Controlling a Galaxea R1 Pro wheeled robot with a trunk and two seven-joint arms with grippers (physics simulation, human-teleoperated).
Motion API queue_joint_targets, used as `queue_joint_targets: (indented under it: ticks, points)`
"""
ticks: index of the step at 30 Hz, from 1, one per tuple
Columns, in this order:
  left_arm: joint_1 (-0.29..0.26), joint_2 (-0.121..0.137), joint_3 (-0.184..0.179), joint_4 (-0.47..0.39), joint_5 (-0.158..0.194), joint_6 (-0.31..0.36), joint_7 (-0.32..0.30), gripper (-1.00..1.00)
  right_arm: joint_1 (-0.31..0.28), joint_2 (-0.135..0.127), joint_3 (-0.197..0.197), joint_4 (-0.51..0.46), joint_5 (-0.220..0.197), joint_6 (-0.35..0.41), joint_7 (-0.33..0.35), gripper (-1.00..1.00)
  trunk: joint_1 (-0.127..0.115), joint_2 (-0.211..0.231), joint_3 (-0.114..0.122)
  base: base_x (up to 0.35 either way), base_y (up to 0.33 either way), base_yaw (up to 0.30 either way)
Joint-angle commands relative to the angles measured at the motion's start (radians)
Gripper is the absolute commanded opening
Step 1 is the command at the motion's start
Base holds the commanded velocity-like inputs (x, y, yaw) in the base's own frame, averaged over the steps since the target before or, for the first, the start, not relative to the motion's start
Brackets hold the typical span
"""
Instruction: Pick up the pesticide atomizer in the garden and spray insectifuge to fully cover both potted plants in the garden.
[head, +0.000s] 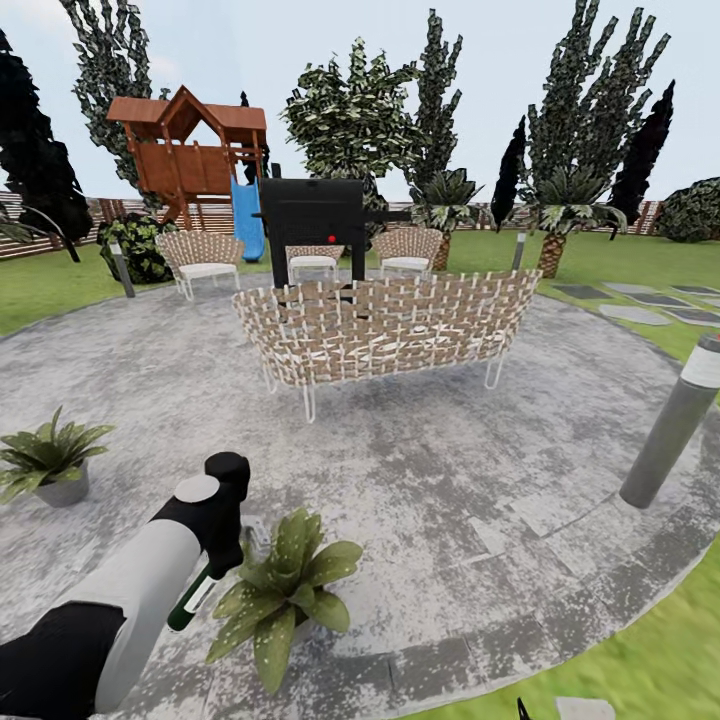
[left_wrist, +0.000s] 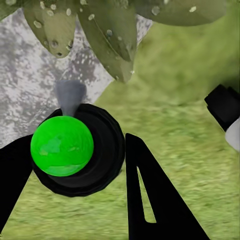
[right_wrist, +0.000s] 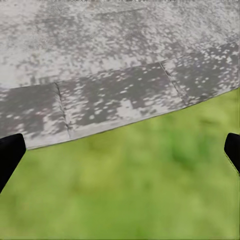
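Head view, far left: left plant (head: 45, 460) in a grey pot on the stone patio (head: 420, 470), well apart from the arm. Next, lower left: left gripper (head: 218, 555) pointing down, jaws closed on the atomizer (head: 192, 600), dark green with a white label, just beside the leaves of the near plant (head: 285, 585) at the patio's front edge. Left wrist view: black fingers (left_wrist: 150, 195) either side of a round black shape with a bright green centre, probably the atomizer seen end-on, plus a small grey cone aimed towards speckled leaves close by. Impossible to say whether those pale flecks are spray or leaf markings. Centre of the head view: wicker sofa (head: 385, 325), back turned, with chairs, a black grill and a wooden play tower beyond. Right: grey lamp (head: 675, 425) at the patio rim, lawn (head: 620, 650) behind and below. Right wrist view: right gripper (right_wrist: 120, 155) over the seam of patio and lawn, black fingertips at opposite edges, so jaws wide apart and holding nothing. Progress, as a judgement: pick-up done, atomizer in place at the near plant, spraying there about to begin or under way, coverage not readable. Left plant likely yet to be treated, needing a move across the patio.
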Motion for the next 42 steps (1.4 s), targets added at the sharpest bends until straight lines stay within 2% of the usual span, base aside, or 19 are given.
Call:
queue_joint_targets:
  ticks: [1, 11, 15, 18, 23, 27, 42]
  points:
    - [-0.001, -0.001, -0.002, -0.001, -0.006, 0.011, -0.009, -1.0, -0.001, 0.0, -0.005, 0.001, 0.01, -0.003, -0.005, 1.0, 0.0, 0.0, -0.001, 0.188, -0.126, 0.002]
    - [0.001, -0.018, -0.002, -0.016, -0.009, 0.009, -0.009, -1.0, -0.001, 0.0, -0.005, 0.001, 0.01, -0.003, -0.005, 1.0, 0.0, 0.0, -0.001, 0.117, -0.184, 0.0]
    - [-0.003, -0.021, -0.003, -0.016, -0.011, 0.006, -0.009, -1.0, -0.001, 0.0, -0.005, 0.001, 0.01, -0.003, -0.005, 1.0, 0.0, 0.0, -0.001, 0.001, -0.016, 0.0]
    - [-0.03, -0.022, -0.004, -0.016, -0.013, 0.004, -0.009, -1.0, -0.001, 0.0, -0.005, 0.001, 0.01, -0.003, -0.005, 1.0, 0.0, 0.0, -0.001, 0.0, -0.001, 0.001]
    - [-0.043, -0.025, -0.004, -0.016, -0.014, 0.002, -0.009, -1.0, -0.001, 0.0, -0.005, 0.001, 0.01, -0.003, -0.005, 1.0, 0.0, 0.0, -0.001, 0.0, 0.0, 0.175]
    - [-0.047, -0.026, -0.004, -0.016, -0.014, 0.003, -0.009, -1.0, -0.001, 0.0, -0.005, 0.0, 0.01, -0.003, -0.005, 1.0, 0.0, 0.0, -0.001, 0.0, 0.0, 0.193]
    - [-0.047, -0.027, -0.004, -0.014, -0.016, 0.006, -0.009, -1.0, -0.001, 0.0, -0.005, 0.0, 0.01, -0.003, -0.005, 1.0, 0.0, 0.0, -0.001, 0.094, 0.0, 0.006]
